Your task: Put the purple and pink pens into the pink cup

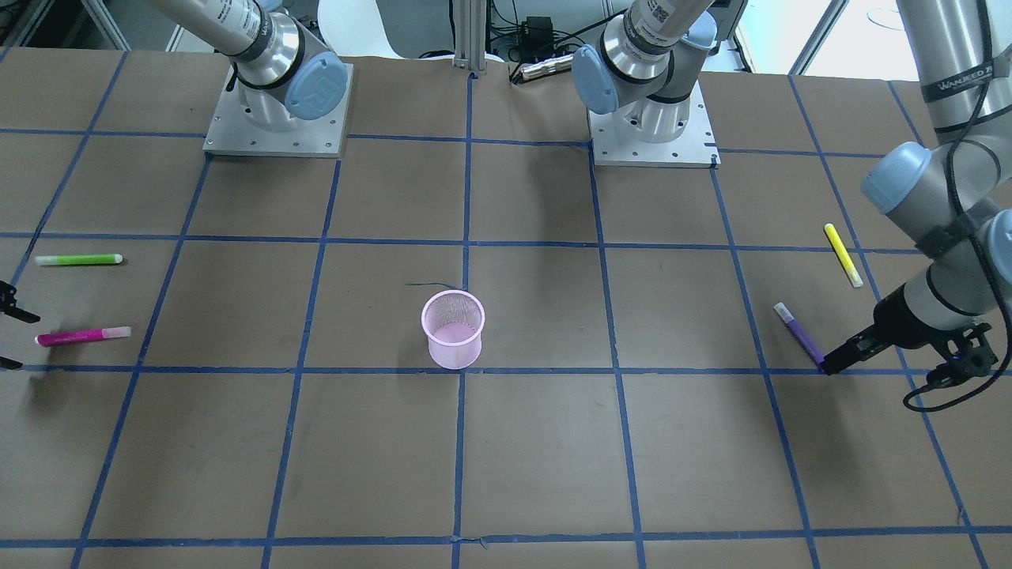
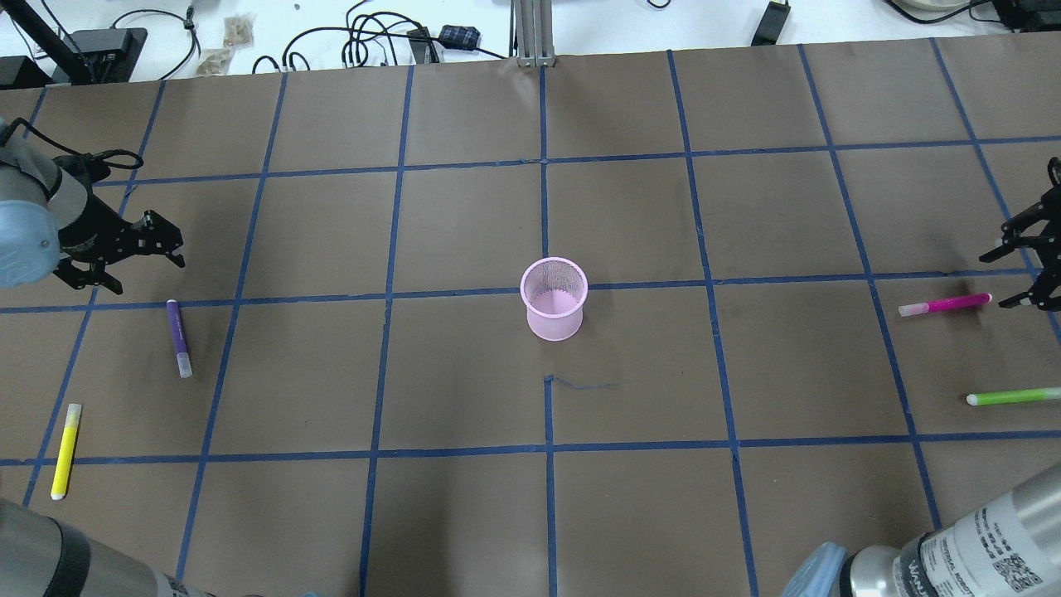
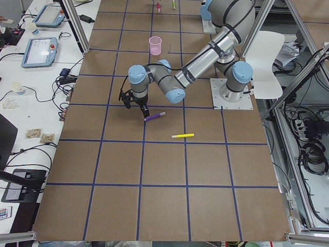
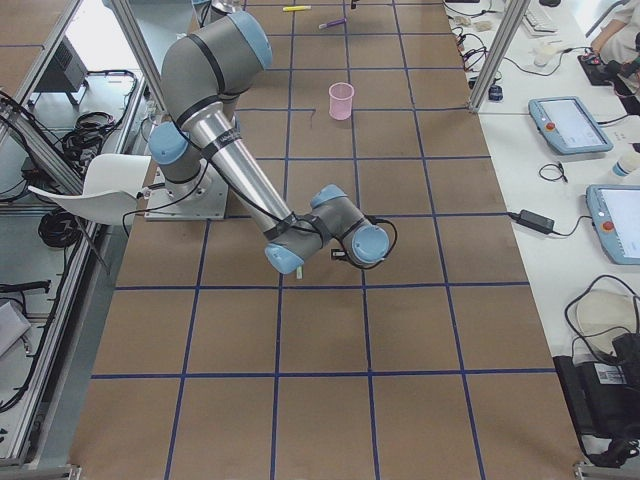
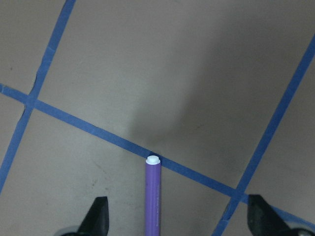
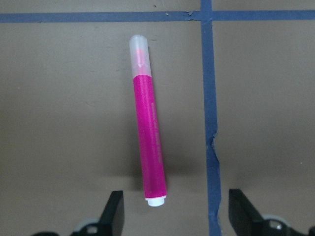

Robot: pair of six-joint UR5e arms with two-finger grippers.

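The pink mesh cup stands upright at the table's middle; it also shows in the front view. The purple pen lies flat at the left. My left gripper is open just above the pen's far end; in the left wrist view the purple pen lies between the spread fingers of the left gripper. The pink pen lies flat at the right. My right gripper is open over the pen's end; in the right wrist view the pink pen runs ahead of the right gripper.
A green pen lies near the pink pen, closer to the robot. A yellow pen lies near the purple pen, closer to the robot. Brown paper with a blue tape grid covers the table.
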